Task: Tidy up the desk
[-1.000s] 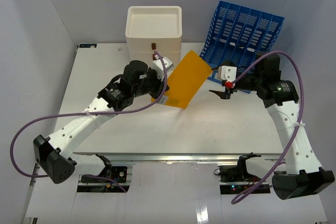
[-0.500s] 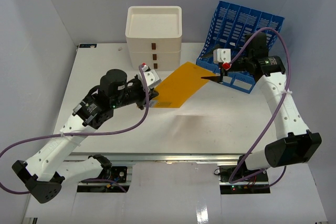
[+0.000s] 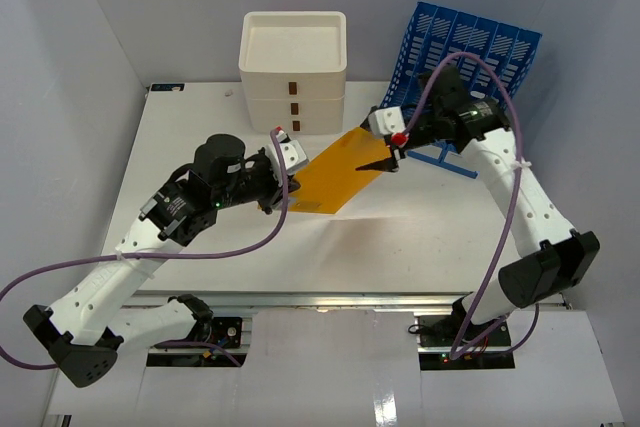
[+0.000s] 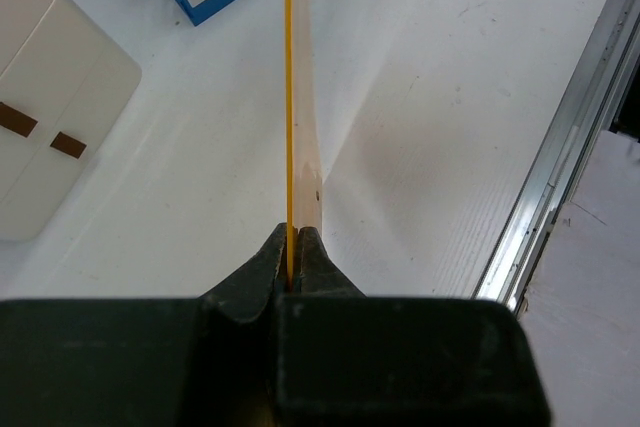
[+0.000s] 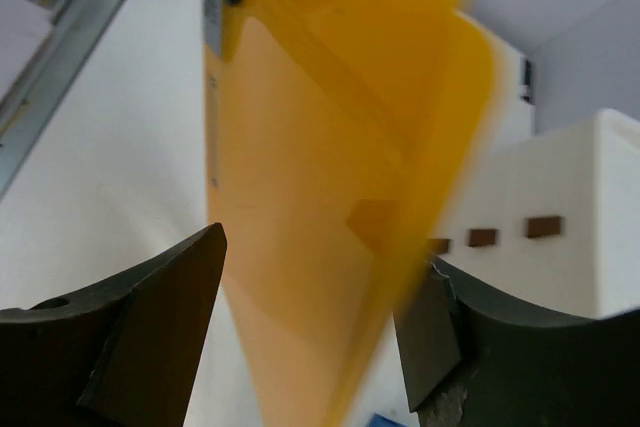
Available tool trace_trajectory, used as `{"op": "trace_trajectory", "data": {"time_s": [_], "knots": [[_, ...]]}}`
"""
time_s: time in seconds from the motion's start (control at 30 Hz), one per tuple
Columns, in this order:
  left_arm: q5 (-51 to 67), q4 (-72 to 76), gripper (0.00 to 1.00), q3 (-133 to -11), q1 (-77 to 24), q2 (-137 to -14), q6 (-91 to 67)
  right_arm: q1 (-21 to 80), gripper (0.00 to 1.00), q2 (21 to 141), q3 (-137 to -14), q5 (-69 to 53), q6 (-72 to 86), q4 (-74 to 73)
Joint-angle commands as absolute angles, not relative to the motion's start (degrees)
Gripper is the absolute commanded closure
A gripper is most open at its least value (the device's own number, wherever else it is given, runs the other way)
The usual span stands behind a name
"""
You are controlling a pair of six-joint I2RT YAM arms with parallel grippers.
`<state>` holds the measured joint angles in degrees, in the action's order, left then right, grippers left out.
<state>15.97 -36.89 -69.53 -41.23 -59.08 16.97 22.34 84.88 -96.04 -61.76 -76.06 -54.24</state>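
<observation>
An orange folder (image 3: 335, 172) hangs above the white desk (image 3: 190, 137) between both arms. My left gripper (image 3: 283, 185) is shut on its near-left corner. In the left wrist view the folder (image 4: 288, 97) runs edge-on straight out from the closed jaws of that gripper (image 4: 294, 237). My right gripper (image 3: 385, 163) stands open at the folder's far right edge. In the right wrist view the blurred folder (image 5: 330, 147) fills the gap of this gripper (image 5: 322, 252), with one finger on each side and a visible gap on the left.
A white three-drawer box (image 3: 293, 57) stands at the back centre, also seen as the box (image 5: 590, 207) behind the folder. A blue file rack (image 3: 470, 47) leans at the back right, just behind my right arm. The metal rail (image 4: 560, 167) lines the desk's front edge.
My right gripper has swung left from the blue rack to the folder's right edge and narrowed a little. The left arm has drawn back with the folder, which now lies flatter.
</observation>
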Motion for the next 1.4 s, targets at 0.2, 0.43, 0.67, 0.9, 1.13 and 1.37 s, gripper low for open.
{"op": "trace_trajectory", "data": {"time_s": [0.2,0.43,0.67,0.9,1.13,1.37], "knots": [[16.1,-34.4,1.00,-71.9,-41.2,-55.4,20.6,29.8,0.42,87.9,-96.9,-54.7,-78.9,-63.0],[14.6,-33.2,0.98,-69.6,-41.2,-52.8,21.2,29.8,0.88,90.0,-99.0,-55.1,-79.8,-67.5],[14.6,-30.4,0.87,-66.7,-41.2,-52.1,19.4,28.7,0.92,88.3,-99.3,-59.4,-77.1,-66.7],[13.8,-19.0,0.02,-57.9,-41.2,-47.4,14.1,24.3,0.92,85.2,-101.2,-64.3,-71.8,-64.1],[8.3,-11.0,0.02,-55.3,-41.2,-41.3,12.6,21.3,0.92,83.8,-100.1,-67.5,-70.6,-64.0],[-1.1,-2.6,0.02,-51.3,-41.2,-32.5,10.9,17.7,0.92,82.7,-99.0,-71.7,-70.5,-64.1]]}}
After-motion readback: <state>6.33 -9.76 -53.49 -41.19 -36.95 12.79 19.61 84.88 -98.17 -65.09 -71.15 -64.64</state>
